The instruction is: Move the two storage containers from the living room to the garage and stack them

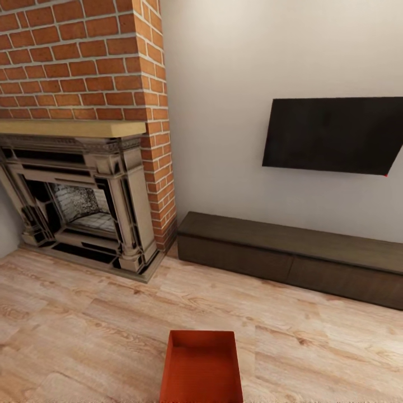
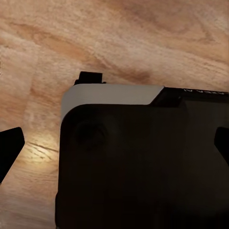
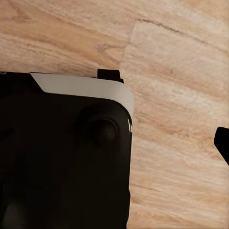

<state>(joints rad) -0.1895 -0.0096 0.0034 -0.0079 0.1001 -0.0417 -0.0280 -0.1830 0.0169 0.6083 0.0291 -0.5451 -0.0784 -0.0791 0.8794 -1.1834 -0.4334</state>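
While I cannot tell how either arm's jaws stand, one storage container lies lengthwise toward the dark cabinet, centred between both arms.

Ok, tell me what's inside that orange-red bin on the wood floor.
The storage container looks empty: bare walls and bottom show. Its near end is cut off by the picture's edge, so that part is unseen.

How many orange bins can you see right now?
1. A bin sits on the wood floor at the head view's bottom edge, in front of the cabinet. A second may be out of frame.
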